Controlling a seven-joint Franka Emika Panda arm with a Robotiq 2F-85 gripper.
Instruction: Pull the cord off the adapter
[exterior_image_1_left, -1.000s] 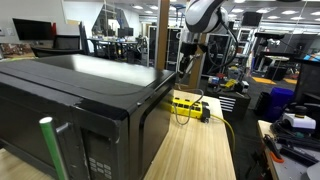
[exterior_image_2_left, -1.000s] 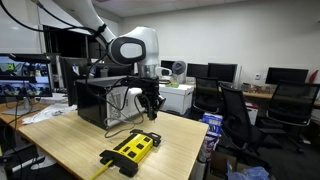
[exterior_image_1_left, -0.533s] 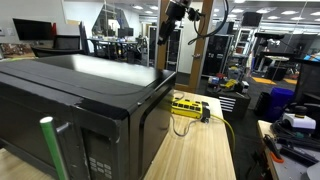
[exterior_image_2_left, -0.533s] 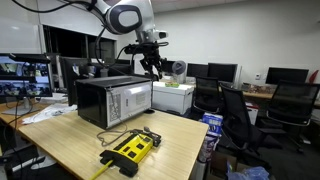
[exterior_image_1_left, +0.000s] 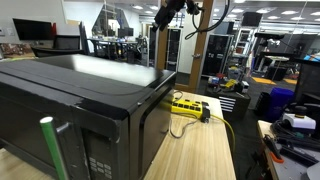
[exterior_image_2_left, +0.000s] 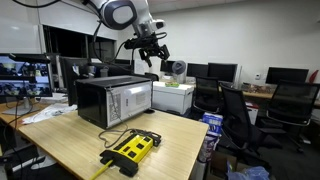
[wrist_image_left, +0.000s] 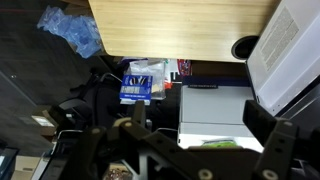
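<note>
black microwave (exterior_image_1_left: 80, 100) beside adapter (exterior_image_1_left: 190, 104), end effector (exterior_image_2_left: 157, 57) aloft

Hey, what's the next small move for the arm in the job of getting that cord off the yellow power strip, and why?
Probably keep the gripper clear of the yellow power strip: it hangs high above the table, and the cord looks already unplugged.

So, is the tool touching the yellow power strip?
Apart. In an exterior view the tool hangs high above the table, far clear of the yellow power strip.
</note>
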